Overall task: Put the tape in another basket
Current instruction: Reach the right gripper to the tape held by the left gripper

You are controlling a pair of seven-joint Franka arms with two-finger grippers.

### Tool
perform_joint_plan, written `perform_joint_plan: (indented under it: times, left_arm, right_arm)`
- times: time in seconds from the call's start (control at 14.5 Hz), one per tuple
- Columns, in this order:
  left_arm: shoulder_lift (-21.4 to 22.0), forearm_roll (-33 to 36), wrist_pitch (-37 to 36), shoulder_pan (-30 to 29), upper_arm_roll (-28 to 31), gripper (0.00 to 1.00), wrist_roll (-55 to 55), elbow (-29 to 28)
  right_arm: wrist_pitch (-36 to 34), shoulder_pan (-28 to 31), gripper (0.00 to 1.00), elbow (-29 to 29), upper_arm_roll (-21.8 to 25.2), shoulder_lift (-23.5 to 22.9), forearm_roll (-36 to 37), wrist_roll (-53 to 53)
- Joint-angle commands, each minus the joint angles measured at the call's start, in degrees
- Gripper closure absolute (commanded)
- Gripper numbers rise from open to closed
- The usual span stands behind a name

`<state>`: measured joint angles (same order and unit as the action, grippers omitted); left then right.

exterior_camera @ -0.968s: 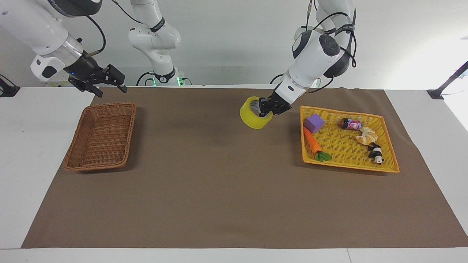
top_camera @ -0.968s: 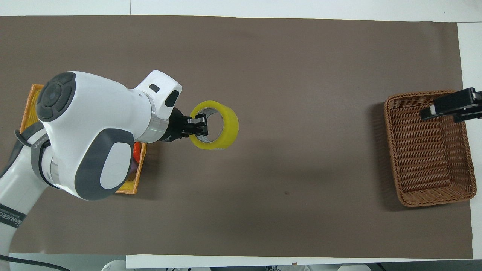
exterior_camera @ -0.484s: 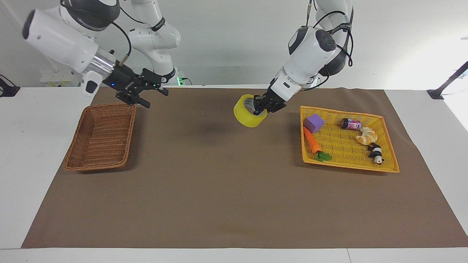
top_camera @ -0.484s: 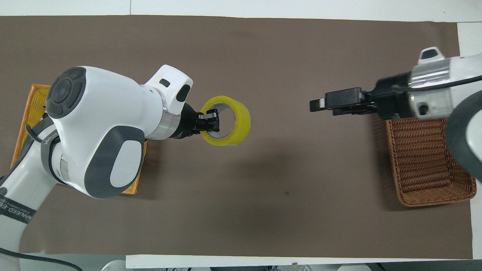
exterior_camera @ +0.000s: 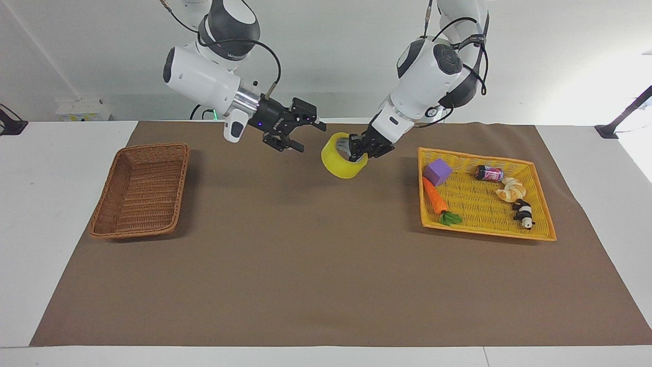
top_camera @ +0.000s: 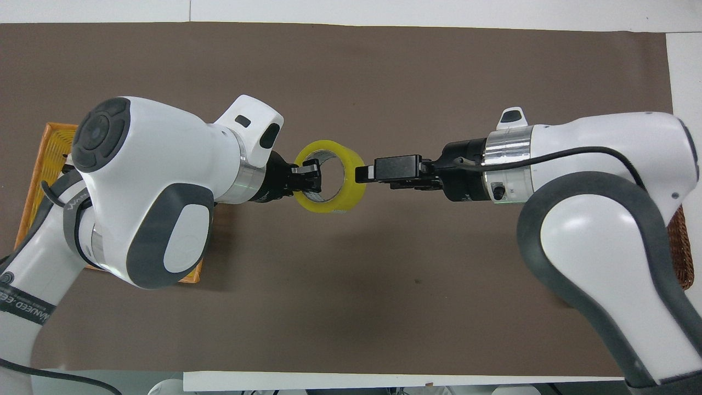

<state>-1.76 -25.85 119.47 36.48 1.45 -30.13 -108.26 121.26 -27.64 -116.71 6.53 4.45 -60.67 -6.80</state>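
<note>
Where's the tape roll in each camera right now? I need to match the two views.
Facing view: the tape hangs upper middle, held by the left gripper.
Overhead view: the tape sits left of centre, between both grippers.
Shared landmark: the yellow basket at the left arm's end.

Right gripper (exterior_camera: pixel 298 132) swung away from brown basket (exterior_camera: pixel 140 189) toward table middle, fingers spread, now just beside tape (exterior_camera: pixel 343 162) (touching or not: cannot tell). Tape carried slightly toward right arm's end and upward, in air over mat, clamped in left gripper (exterior_camera: pixel 359 151).
</note>
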Motion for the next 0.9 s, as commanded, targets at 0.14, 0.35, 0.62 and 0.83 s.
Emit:
perform_joint_plan:
  times: [0.14, 0.35, 0.62, 0.83]
  left_arm:
    - [-0.3, -0.8, -0.4, 0.9, 0.9, 1.00, -0.8, 1.0]
    - [-0.3, -0.8, -0.6, 0.9, 0.9, 1.00, -0.9, 1.0]
    - [-0.1, -0.8, -0.7, 0.9, 0.9, 1.00, -0.8, 0.5]
    - [0.1, -0.7, -0.9, 0.7, 0.9, 1.00, -0.8, 0.2]
  right_arm:
    - [2.4, -2.2, 0.01, -1.8, 0.3, -1.2, -2.7, -1.6]
    - [2.4, -2.2, 0.01, -2.5, 0.3, -1.2, -6.0, -1.1]
    - [2.8, -2.2, 0.01, -2.6, 0.4, -1.2, -6.3, 1.1]
    - [4.5, -2.3, 0.06, -2.6, 0.3, -1.3, -6.2, 0.9]
